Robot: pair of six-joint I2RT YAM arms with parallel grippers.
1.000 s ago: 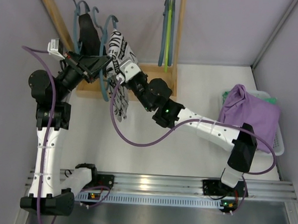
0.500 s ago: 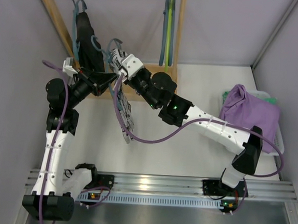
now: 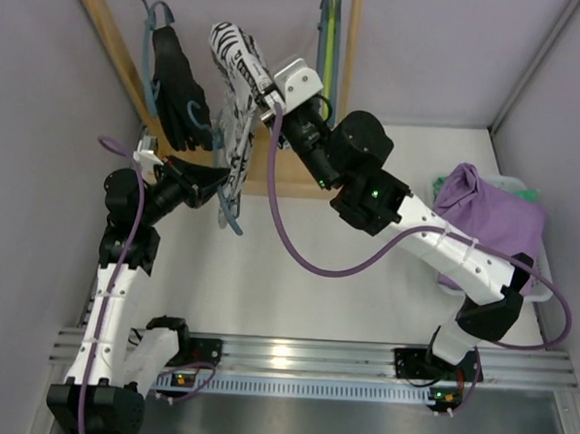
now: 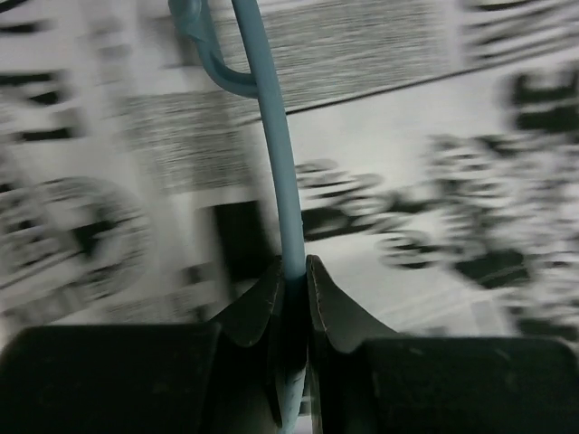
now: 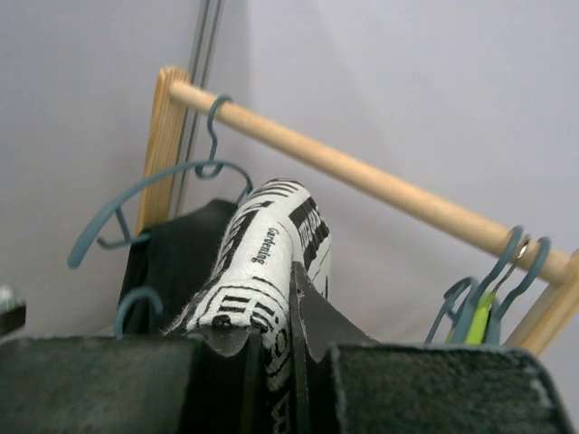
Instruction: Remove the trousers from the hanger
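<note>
Your left pincer [image 4: 291, 271] is clamped shut on the thin rod of a blue hanger [image 4: 276, 154]. It holds the hanger low in front of the rack [image 3: 349, 74], apart from the wooden rail [image 5: 362, 176].

Your right pincer [image 5: 276, 316] is closed on a bunched fold of the printed trousers [image 5: 271, 235], held up near the rail. The rest of the cloth hangs down to just beside the blue hanger (can't tell whether any of it is looped over the hanger).

Readable text: "Gardening" on the fold in the right wrist view. The other print is blocks and lines, too small to read. The left wrist view gives only smeared print behind the rod.

Black trousers [image 3: 175, 85] hang on a second hanger [image 3: 156, 20] hooked on the rail, left of the printed pair. Purple trousers [image 3: 485, 213] lie heaped in a white basket [image 3: 547, 279] at the right edge of the surface [image 3: 296, 295], well apart from the rack. Spare hangers [image 3: 326, 44], blue and green, hang at the rail's right end.
</note>
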